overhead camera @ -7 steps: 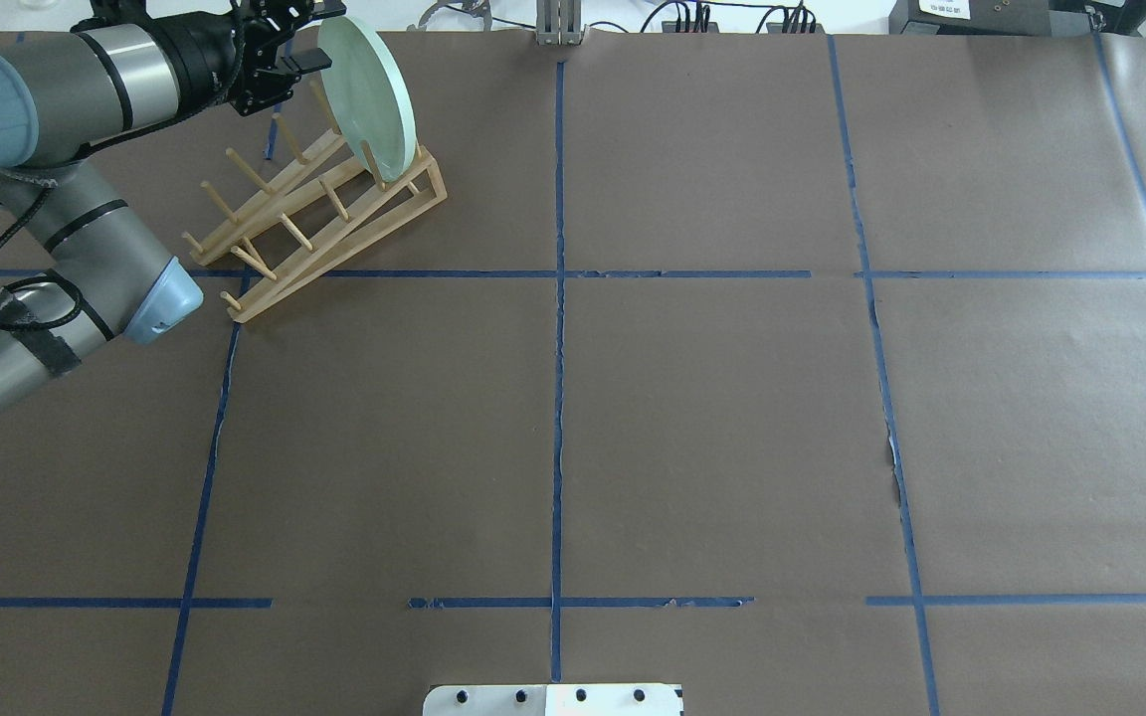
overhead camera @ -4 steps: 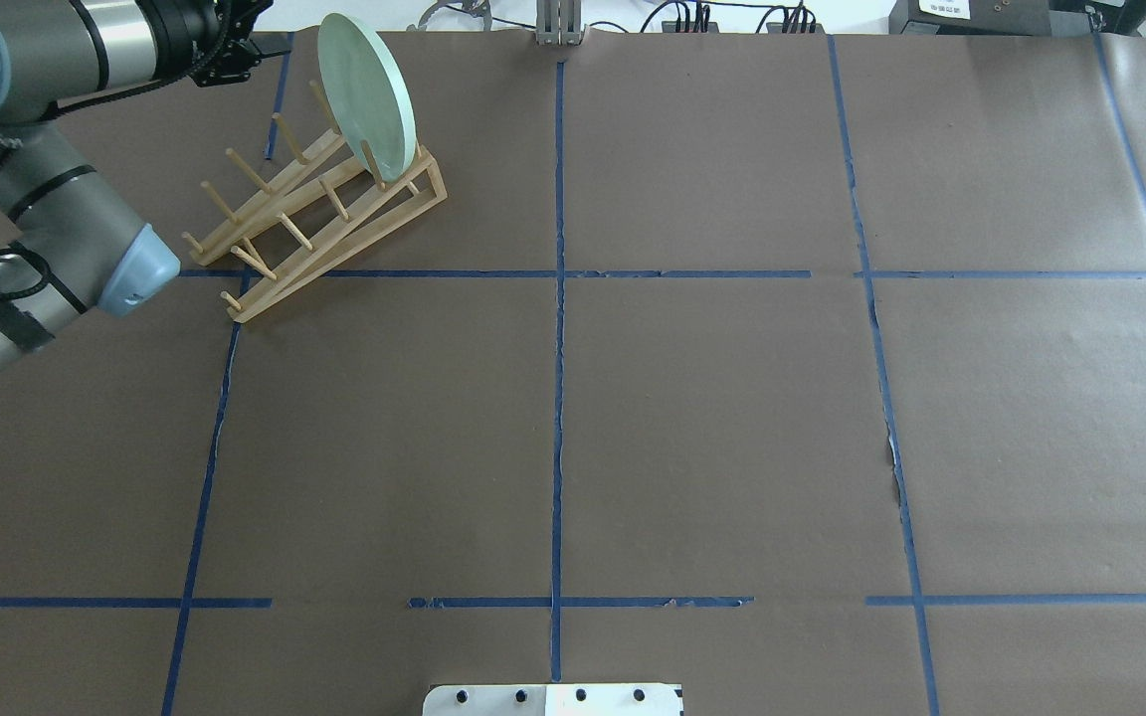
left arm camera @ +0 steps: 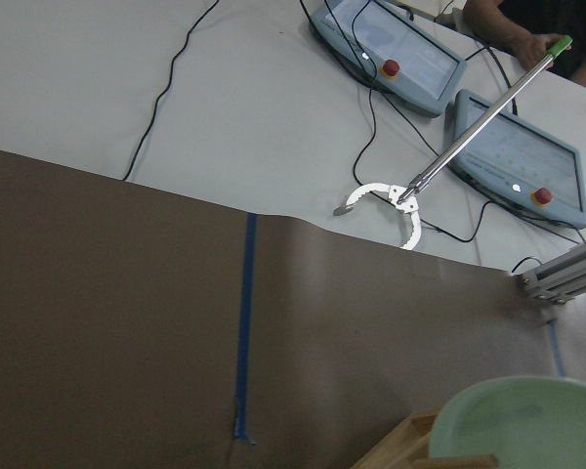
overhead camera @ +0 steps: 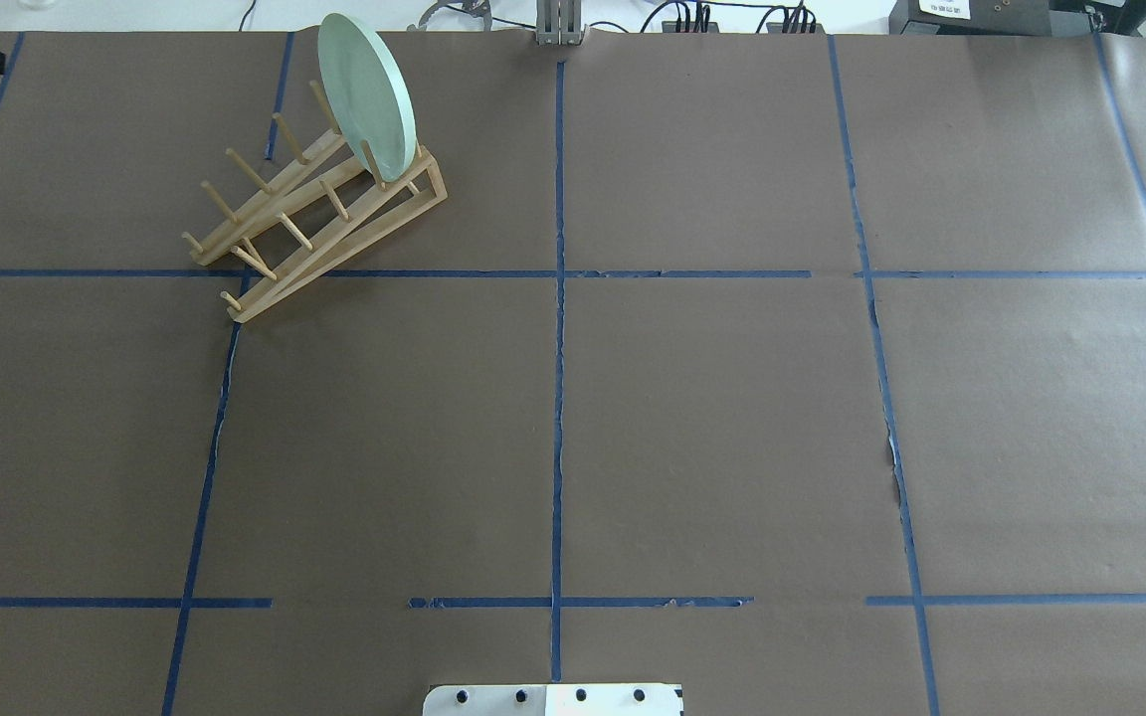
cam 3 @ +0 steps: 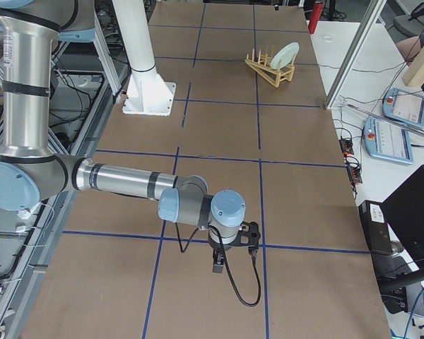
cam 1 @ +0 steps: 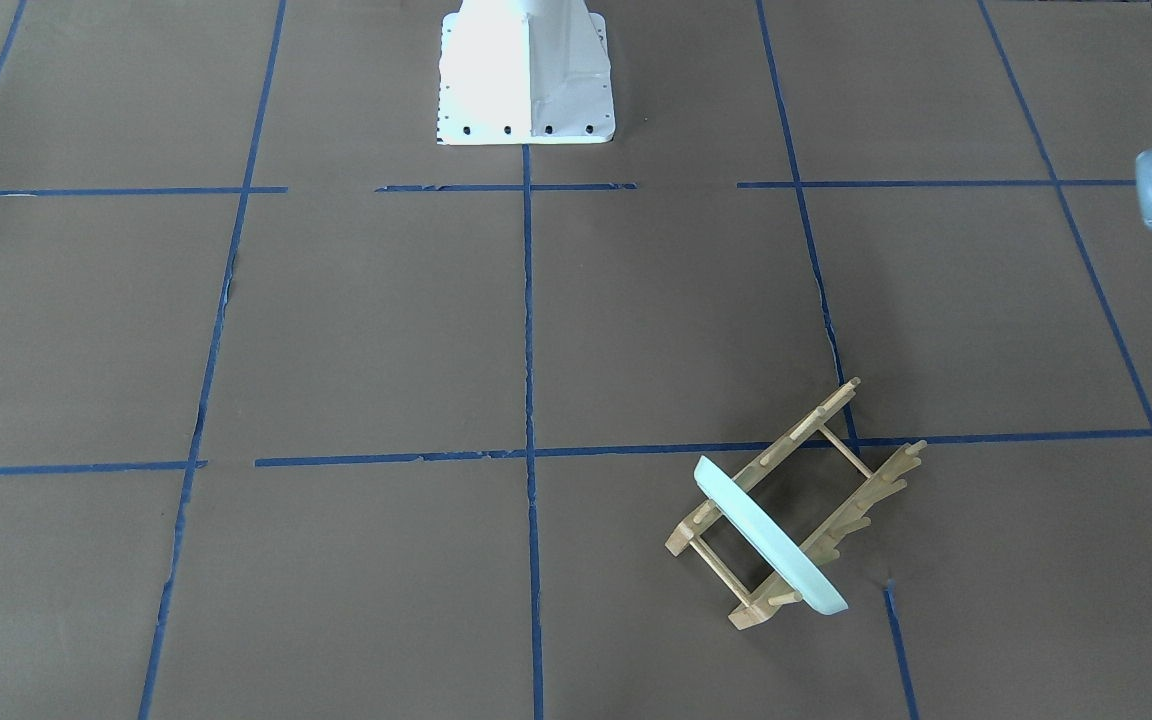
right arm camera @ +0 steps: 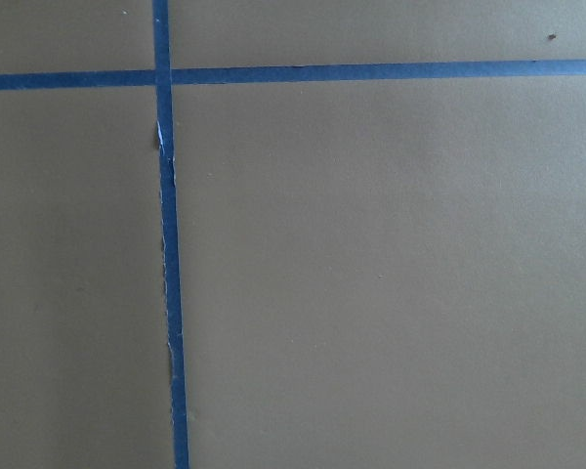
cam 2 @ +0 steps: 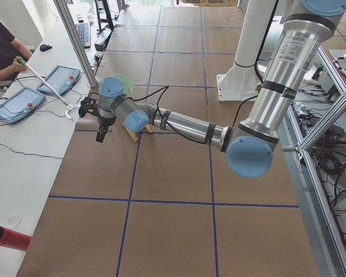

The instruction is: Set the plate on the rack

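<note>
On the far left part of the table [overhead camera: 712,428], which was covered in matte brown paper crossed by a grid of blue tape [overhead camera: 558,398], sat the rack [overhead camera: 354,234]. It was of pale bare wood: two long parallel rails joined by thin crossbars, each rail carrying a row of slim round pegs. It lay at an angle to the tape lines.

The plate [overhead camera: 367,94] was round, smooth and pale mint green, with a low raised rim. It stood on edge in the slot at the rack's far end, across both rails, leaning a little against the pegs. The front-facing view showed it nearly edge-on as a thin pale arc.

The left gripper [cam 2: 100,136] hung near the table's left end, apart from plate and rack, with nothing visible in it. Only a dark sliver of it reached the overhead and front-facing views, but its fingers were spread wide open. The right gripper [cam 3: 217,267] pointed down at bare paper well away from the rack; it was wide open too.
</note>
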You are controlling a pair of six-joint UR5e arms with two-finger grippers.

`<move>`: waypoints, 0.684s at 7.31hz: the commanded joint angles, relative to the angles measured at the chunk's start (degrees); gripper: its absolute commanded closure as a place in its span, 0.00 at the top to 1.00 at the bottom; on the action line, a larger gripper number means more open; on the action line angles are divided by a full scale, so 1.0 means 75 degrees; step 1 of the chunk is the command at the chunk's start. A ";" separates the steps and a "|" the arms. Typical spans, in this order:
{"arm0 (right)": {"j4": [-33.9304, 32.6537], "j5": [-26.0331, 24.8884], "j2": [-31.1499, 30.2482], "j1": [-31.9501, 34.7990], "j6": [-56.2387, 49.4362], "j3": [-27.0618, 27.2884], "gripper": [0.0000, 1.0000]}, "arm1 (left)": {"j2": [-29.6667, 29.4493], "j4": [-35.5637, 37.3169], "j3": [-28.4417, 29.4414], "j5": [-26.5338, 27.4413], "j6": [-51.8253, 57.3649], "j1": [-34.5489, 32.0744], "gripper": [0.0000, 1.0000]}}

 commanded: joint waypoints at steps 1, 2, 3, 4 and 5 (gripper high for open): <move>0.0000 0.0000 -0.0002 0.0000 0.0000 0.0000 1.00 | 0.0464 0.1404 0.0536 -0.0560 0.2120 -0.1415 1.00; 0.0000 0.0000 -0.0002 0.0000 0.0000 0.0000 1.00 | 0.0595 0.2128 0.0444 -0.1110 0.2482 -0.1500 1.00; 0.0000 0.0000 -0.0002 0.0000 0.0000 0.0000 1.00 | 0.1037 0.3191 -0.0172 -0.1127 0.3158 -0.1524 1.00; 0.0000 0.0000 -0.0002 0.0000 0.0000 0.0000 1.00 | 0.1355 0.3921 -0.0688 -0.1128 0.3351 -0.1548 1.00; 0.0000 0.0000 -0.0002 0.0000 0.0000 0.0000 1.00 | 0.2007 0.4381 -0.1529 -0.1128 0.3387 -0.1548 1.00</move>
